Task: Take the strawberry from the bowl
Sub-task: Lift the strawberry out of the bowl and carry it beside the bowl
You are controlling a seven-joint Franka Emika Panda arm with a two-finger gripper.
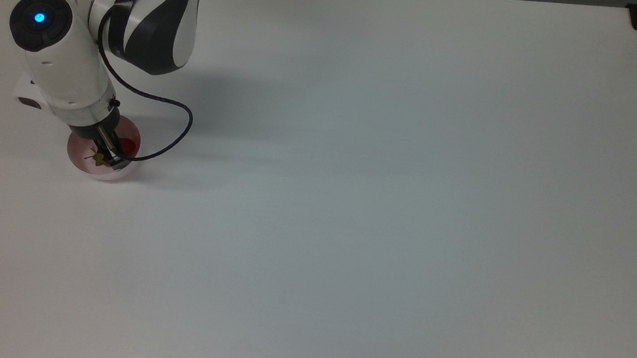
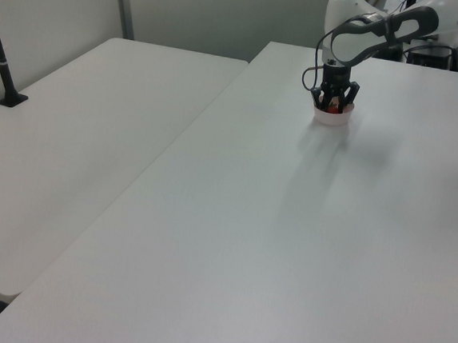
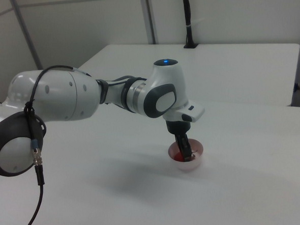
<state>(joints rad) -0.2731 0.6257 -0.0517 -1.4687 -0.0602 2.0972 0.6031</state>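
White table (image 1: 386, 209), strawberry (image 1: 126, 146) between claw (image 1: 107, 154) fingers

Bare white table (image 1: 386, 209) lies open all round; the pink bowl's (image 1: 81, 163) wall hems the fingers (image 1: 113, 154).

The strawberry (image 1: 123, 147) lies in the bowl (image 1: 82, 161) at the top view's left, on the table (image 1: 387, 197).

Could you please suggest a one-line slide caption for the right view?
Panda gripper lowered into the pink bowl, fingers around the strawberry.
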